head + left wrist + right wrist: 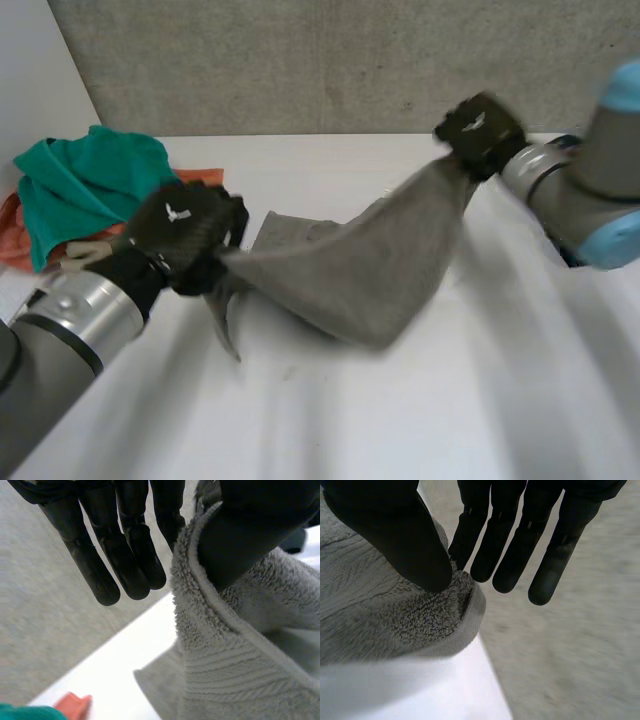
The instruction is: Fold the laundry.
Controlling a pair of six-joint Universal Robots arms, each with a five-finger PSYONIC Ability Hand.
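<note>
Head view: your grey terry towel (370, 265) sags over the white table (400, 420), left hand (190, 235) at one end, right hand (480, 130) at the other; a crumpled green cloth (85, 185) lies beyond the towel's left-hand end.
Left wrist view: the thumb pinches the towel's hem (235, 660); the other fingers are straight.
Right wrist view: the thumb clamps the towel's corner (395, 615) against a finger.

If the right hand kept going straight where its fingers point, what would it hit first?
Probably the grey wall behind the table; beyond the right hand nothing else shows in that line, though depth is unclear.
</note>
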